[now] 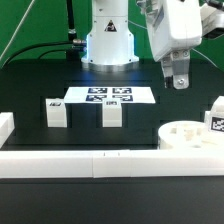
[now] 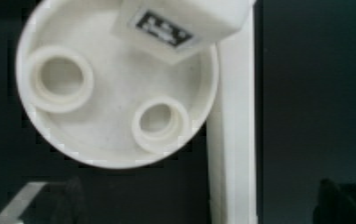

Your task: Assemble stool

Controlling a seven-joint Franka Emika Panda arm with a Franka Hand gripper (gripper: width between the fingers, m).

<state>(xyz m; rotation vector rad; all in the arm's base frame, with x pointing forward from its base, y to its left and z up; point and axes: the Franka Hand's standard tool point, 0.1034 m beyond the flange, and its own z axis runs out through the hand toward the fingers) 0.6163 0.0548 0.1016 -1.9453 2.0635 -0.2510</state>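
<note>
- The stool is, by the look of it, barely begun: one leg stands in the seat [image 1: 188, 136], so two legs are left to fit.
- The seat lies flat on the bench [image 1: 30, 75] at the exterior view's right, against the front rail [image 1: 90, 163], with its sockets facing up.
- Two legs [image 1: 57, 113] [image 1: 113, 114] stand loose and apart in front of the marker board [image 1: 105, 97], well away from the seat.
- The third leg [image 1: 215, 121] sits at the seat's far edge.
- The tool [image 1: 177, 83] hangs above the seat with its fingers spread wide and nothing between them.
- In the wrist view only two sockets [image 2: 59, 80] [image 2: 162, 121] show. Any third is covered by the leg or out of frame.
- The third leg stands in the seat, though the exterior view's right edge cuts it off, and the wrist view is blurred.
- The tool's fingertips [image 2: 29, 200] appear in the wrist view only as dark shapes at the picture's edge.
</note>
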